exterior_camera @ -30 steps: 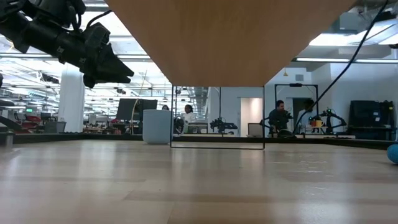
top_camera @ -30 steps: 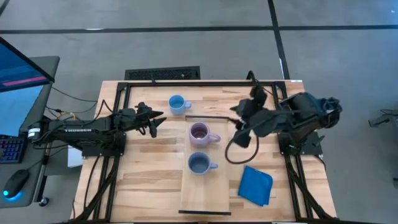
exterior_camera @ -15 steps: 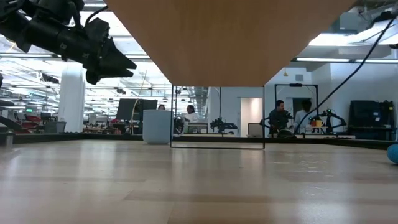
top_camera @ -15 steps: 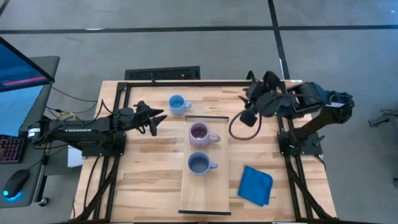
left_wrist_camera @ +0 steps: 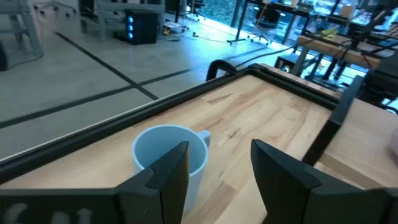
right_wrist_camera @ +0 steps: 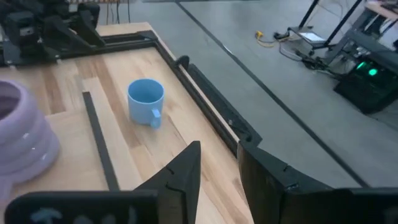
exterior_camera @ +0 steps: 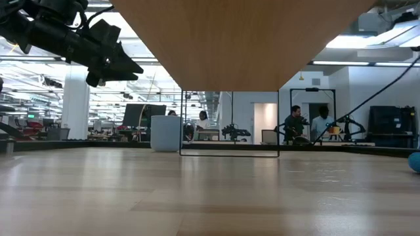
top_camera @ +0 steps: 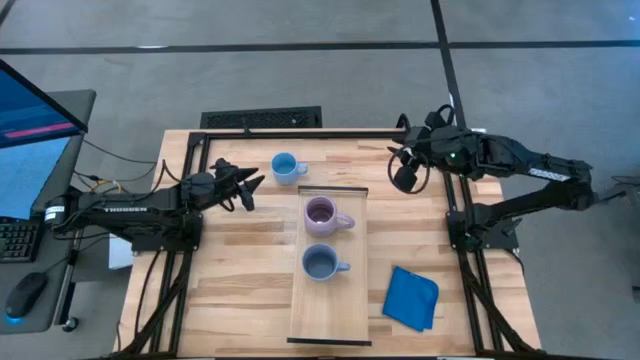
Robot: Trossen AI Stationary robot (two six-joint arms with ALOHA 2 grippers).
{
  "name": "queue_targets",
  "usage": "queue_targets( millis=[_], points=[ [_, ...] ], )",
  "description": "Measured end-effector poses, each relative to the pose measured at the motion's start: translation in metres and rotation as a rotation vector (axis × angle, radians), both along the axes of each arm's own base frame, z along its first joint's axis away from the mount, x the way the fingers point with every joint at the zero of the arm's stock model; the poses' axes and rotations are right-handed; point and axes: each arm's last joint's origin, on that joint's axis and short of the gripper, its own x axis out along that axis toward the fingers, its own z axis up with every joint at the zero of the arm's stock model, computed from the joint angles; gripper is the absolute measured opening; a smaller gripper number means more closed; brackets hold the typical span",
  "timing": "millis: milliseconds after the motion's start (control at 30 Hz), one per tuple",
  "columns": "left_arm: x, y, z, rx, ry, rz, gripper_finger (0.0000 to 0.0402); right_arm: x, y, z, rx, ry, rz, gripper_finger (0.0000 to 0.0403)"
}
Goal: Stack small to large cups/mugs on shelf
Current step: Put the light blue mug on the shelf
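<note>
The bright light blue mug (top_camera: pixel 286 167) stands on the planked table just beyond the far end of the shelf (top_camera: pixel 345 320). It also shows in the left wrist view (left_wrist_camera: pixel 163 154) and the low view (exterior_camera: pixel 166 133). The pale purple mug (top_camera: pixel 320 214) and the grey-blue mug (top_camera: pixel 319 263) stand upright on the shelf, apart. My left gripper (top_camera: pixel 252 186) is open and empty, left of the light blue mug and above table height (exterior_camera: pixel 125 62). My right gripper (top_camera: pixel 398 160) is open with a narrow gap and empty, near the table's far right.
A flat blue cloth (top_camera: pixel 412 298) lies on the table right of the shelf. A dark frame (top_camera: pixel 300 132) runs along the table's far edge. In the low view the shelf stands raised on a thin dark frame (exterior_camera: pixel 230 155). People stand in the room behind.
My right gripper has drawn back from beside the purple mug toward the table's far right edge, and its arm has stretched out to the right. My left gripper has stayed left of the light blue mug, tipping up slightly. The mugs have not moved.
</note>
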Motion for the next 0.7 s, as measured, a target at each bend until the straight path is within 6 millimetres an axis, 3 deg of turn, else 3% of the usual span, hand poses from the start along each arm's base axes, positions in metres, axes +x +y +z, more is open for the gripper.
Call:
queue_targets(
  millis=[467, 700],
  points=[
    [0.000, 0.000, 0.000, -0.125, -0.087, 0.018, 0.0162, -0.025, -0.033, -0.062, 0.050, -0.129, -0.005, 0.0127],
    [0.000, 0.000, 0.002, -0.073, -0.066, 0.019, 0.0162, -0.036, -0.044, -0.083, 0.037, -0.245, -0.011, 0.0127]
  ],
)
